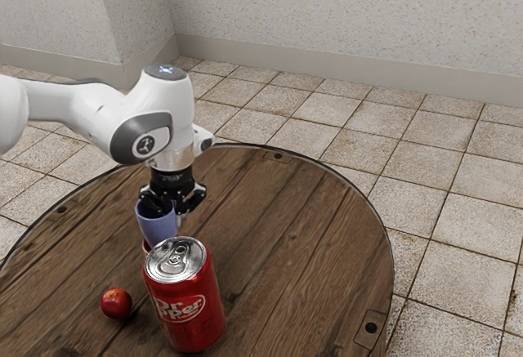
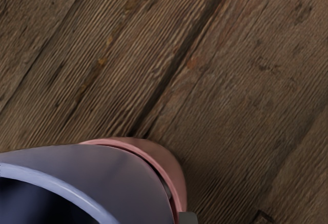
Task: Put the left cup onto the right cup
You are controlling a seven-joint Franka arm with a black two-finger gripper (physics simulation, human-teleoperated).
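The lavender cup (image 1: 158,226) hangs directly beneath the tool (image 1: 170,204), its rim caught between the black fingers, which are clamped on the cup's wall. The round table (image 1: 294,234) of dark wooden planks spreads under the tool and well beyond it on every side. The white arm (image 1: 98,116) rises above the tool and bends away from it over the table's edge.

A red Dr Pepper can (image 1: 184,296) stands upright just below and in front of the tool, nearer the camera in the exterior view, and hides most of what lies under the held cup. From the wrist, the lavender cup (image 2: 77,178) sits right under the tool, with the pink cup (image 2: 164,167) showing as a curved rim and wall just beneath it, the two overlapping above the table's grain (image 2: 205,55). Whether they touch cannot be told. A small red apple (image 1: 116,302) rests on the table, below the tool and beside the can.
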